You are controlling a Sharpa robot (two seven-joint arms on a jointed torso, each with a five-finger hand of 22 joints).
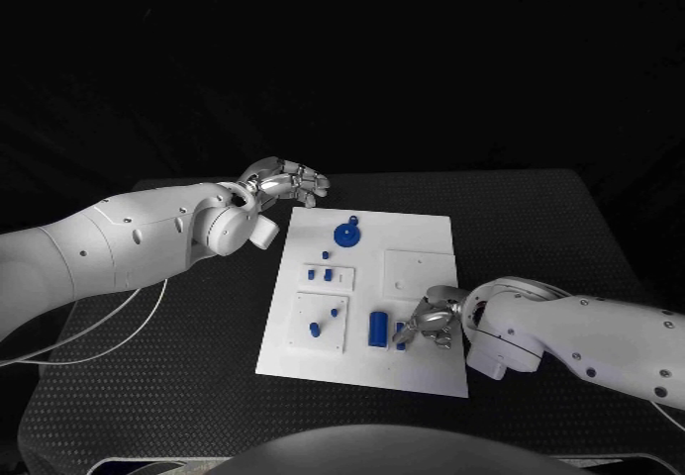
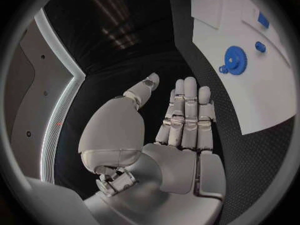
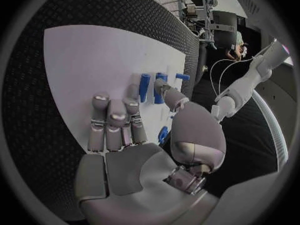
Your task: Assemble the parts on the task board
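Note:
The white task board (image 1: 422, 242) lies in the middle of the table. A blue gear (image 1: 347, 235) sits near its far edge, and small blue pegs and blocks (image 1: 330, 274) stand further down. A blue cylinder (image 1: 378, 330) lies near the front. My right hand (image 1: 429, 322) is low over the board just right of that cylinder (image 3: 144, 87), its fingers (image 3: 109, 117) bent down toward the board and the thumb apart; nothing is plainly held. My left hand (image 1: 286, 181) hovers off the board's far left corner, fingers (image 2: 187, 110) straight and empty, with the gear (image 2: 235, 60) off to its side.
The black table (image 1: 186, 327) has free room to the left and right of the board. A thin white cable (image 1: 100, 317) trails under my left arm. A raised white square (image 1: 420, 269) sits on the board's right half.

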